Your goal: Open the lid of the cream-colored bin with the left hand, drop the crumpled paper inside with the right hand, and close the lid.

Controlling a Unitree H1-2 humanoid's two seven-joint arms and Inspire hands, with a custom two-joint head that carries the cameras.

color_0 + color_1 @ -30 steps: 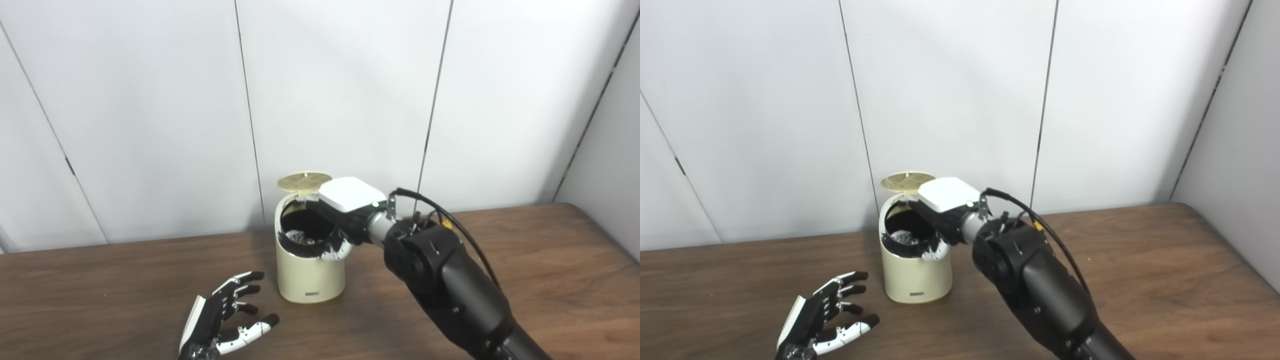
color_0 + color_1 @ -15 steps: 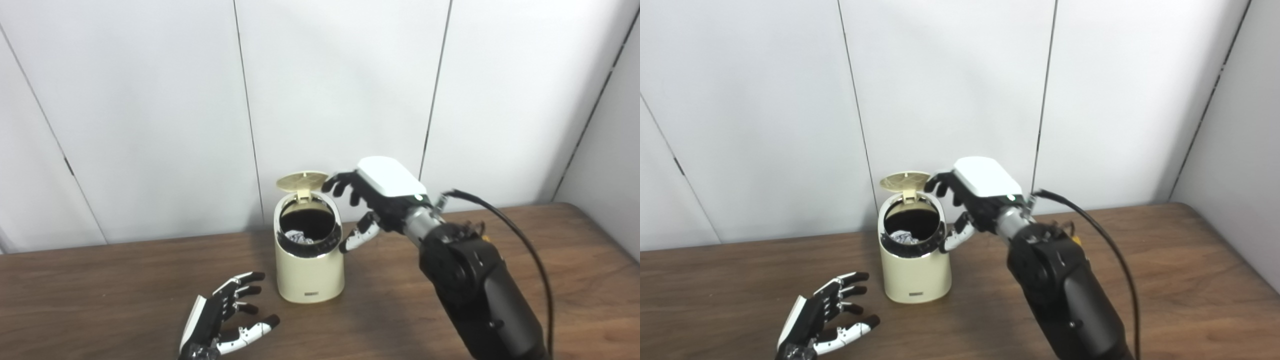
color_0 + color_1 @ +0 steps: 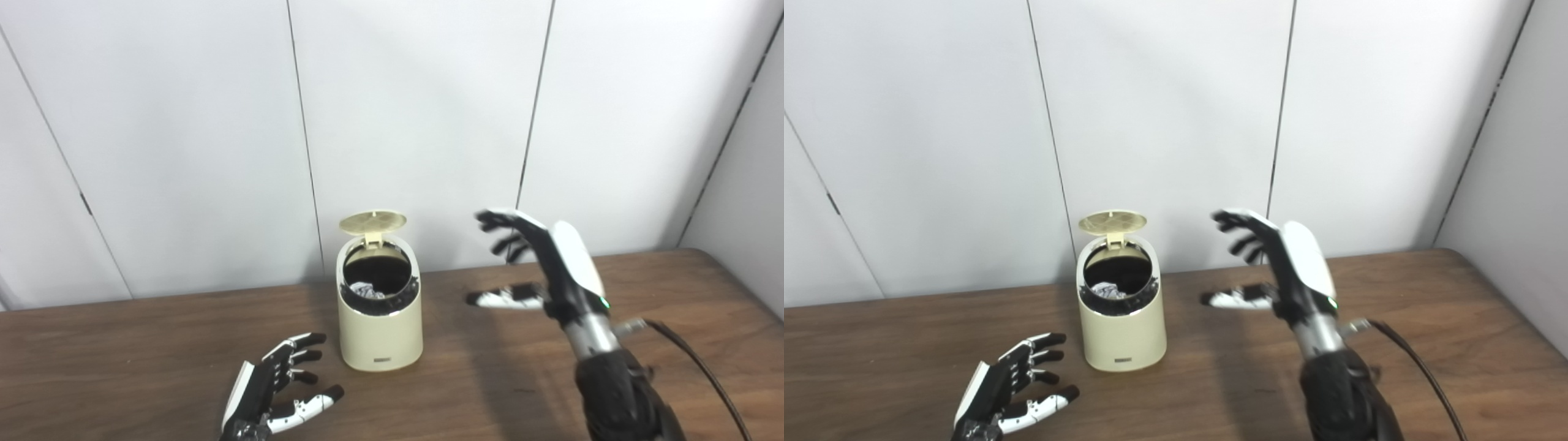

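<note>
cream-colored bin (image 3: 380, 324) upright at table (image 3: 122, 343) centre, lid (image 3: 373, 222) hinged up at its 12 o'clock side. crumpled paper (image 3: 365, 290) lies inside, at the opening's 7 o'clock. right hand (image 3: 539, 263) raised at the bin's 3 o'clock, well apart, fingers spread wide, empty. left hand (image 3: 272, 392) low at the bin's 7 o'clock, fingers apart, holding nothing, not touching the bin.
</note>
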